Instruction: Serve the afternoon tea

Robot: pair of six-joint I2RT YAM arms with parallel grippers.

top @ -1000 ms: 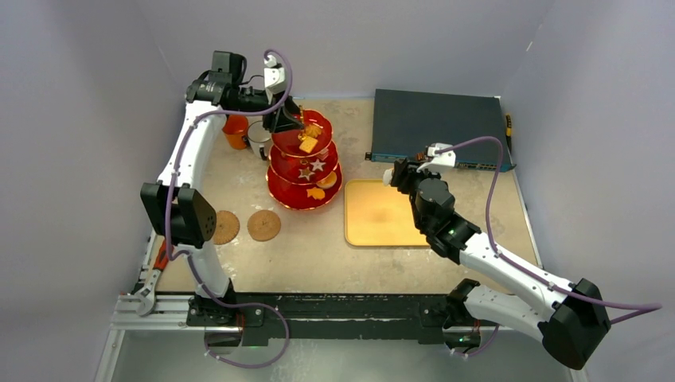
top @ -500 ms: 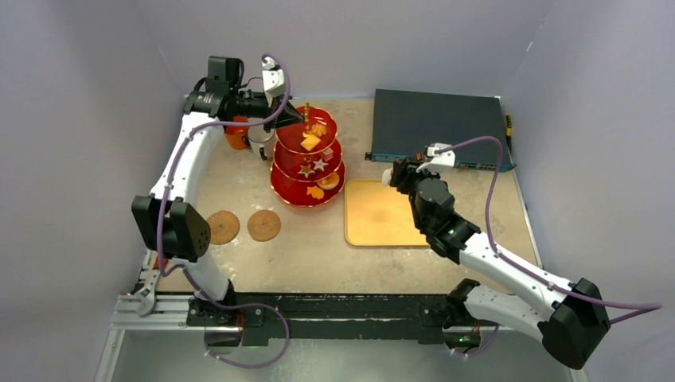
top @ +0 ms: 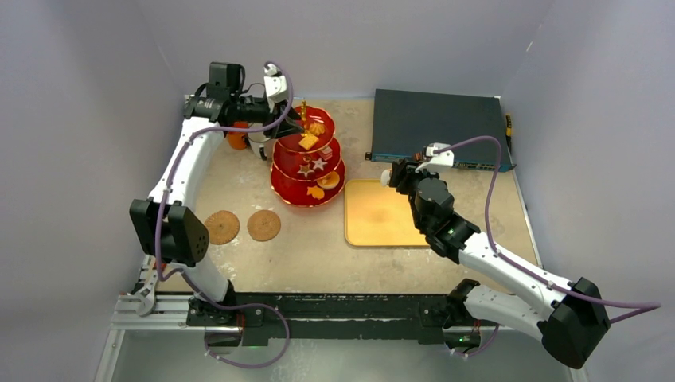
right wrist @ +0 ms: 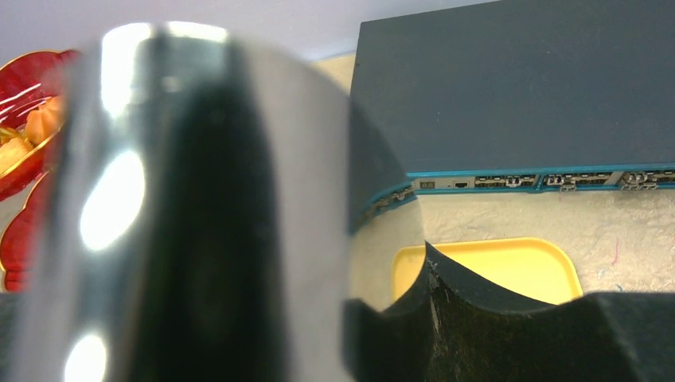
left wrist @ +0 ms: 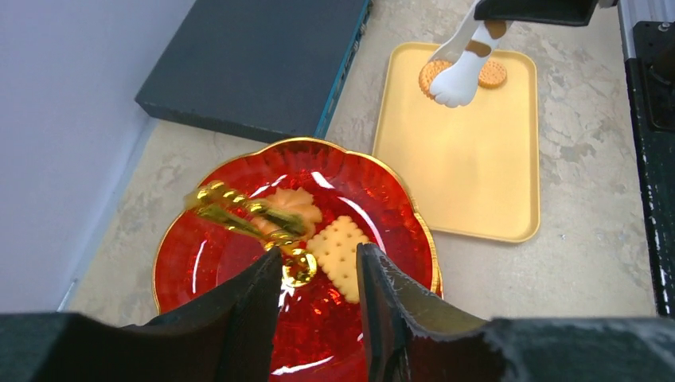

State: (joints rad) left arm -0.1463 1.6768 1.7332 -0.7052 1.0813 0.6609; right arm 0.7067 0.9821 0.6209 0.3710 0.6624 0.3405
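The red three-tier stand (top: 306, 181) carries small pastries and cookies at the back left of the table. Its top plate (left wrist: 207, 263) holds a square cracker (left wrist: 338, 251) beside the gold handle (left wrist: 239, 211). My left gripper (left wrist: 318, 255) is open, its fingertips on either side of the handle's foot, and it sits at the top tier (top: 293, 123). The orange mug (top: 235, 142) and white mug (top: 256, 147) stand behind that arm, partly hidden. My right gripper (top: 396, 175) is shut on white tongs (left wrist: 462, 68), which pinch a round cookie (left wrist: 493, 74) over the yellow tray.
The flat yellow tray (top: 382, 219) lies right of the stand. The dark electronics box (top: 434, 123) sits behind it against the back wall. Two round cork coasters (top: 222, 227) (top: 263, 225) lie in front of the stand. Walls close off the left, back and right.
The left arm's elbow has swung out to the left, and its gripper is still at the stand's handle. The stand sits slightly further right. The right arm has not moved.
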